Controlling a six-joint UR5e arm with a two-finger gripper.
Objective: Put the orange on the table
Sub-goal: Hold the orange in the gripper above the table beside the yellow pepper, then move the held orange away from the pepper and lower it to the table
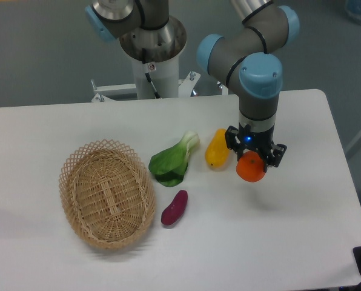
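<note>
A: Gripping the orange, the tool hangs from the arm, pointing straight down over the right half of the white surface. Fingers are clamped on either side of the fruit.

B: Fruit resting on the surface or held above it?

A: Held above it. A soft shadow lies on the surface just near and right of the orange.

B: Neighbouring items?

A: Yellow-orange elongated fruit lies just left of the tool, apart from it. Left of that, a green leafy vegetable with a pale stem pointing to the far right. A purple sweet potato lies nearer, below the vegetable. The wicker basket sits at the left, with nothing visible in it.

B: Arm base?

A: At the far edge, centre.
</note>
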